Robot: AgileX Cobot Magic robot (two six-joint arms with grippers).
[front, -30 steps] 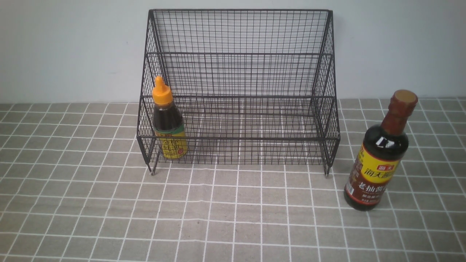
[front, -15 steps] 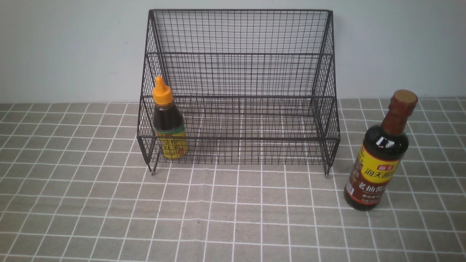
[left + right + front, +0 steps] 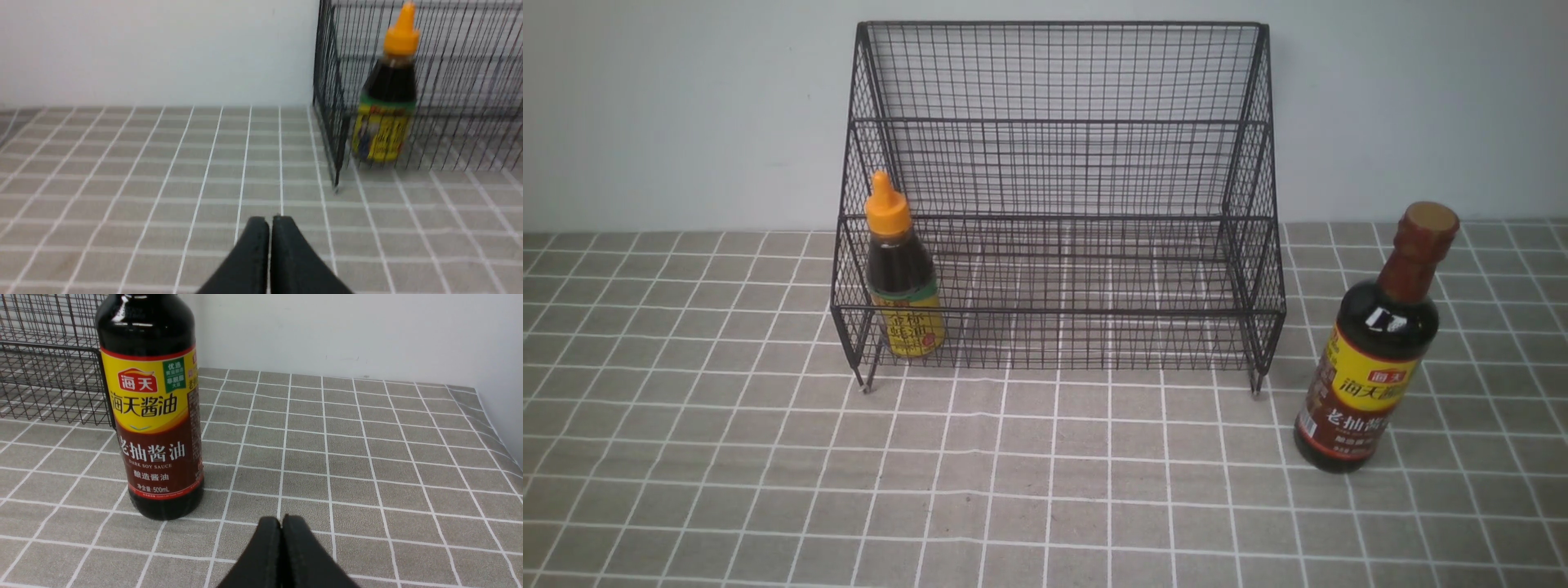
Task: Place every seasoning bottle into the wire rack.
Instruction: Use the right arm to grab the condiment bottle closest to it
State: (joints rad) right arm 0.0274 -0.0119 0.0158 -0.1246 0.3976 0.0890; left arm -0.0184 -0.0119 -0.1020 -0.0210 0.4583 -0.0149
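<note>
Your left gripper [image 3: 269, 222] is clenched on nothing. The small bottle [image 3: 900, 278], with its orange pointed cap, dark sauce and yellow label, stands upright in the black wire rack [image 3: 1062, 121], at the left end of the lower tier. The tall bottle [image 3: 1372, 359], with its brown-red cap and yellow-red label, stands upright on the cloth [image 3: 1045, 490] just right of the rack. Your right gripper [image 3: 282, 522] is clenched and empty.

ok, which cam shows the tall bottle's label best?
Right wrist view: the tall bottle stands close and sharp, label facing the camera, though its cap is cut off. Front view shows the whole bottle, smaller, label turned partly away. Left wrist view misses it.
</note>
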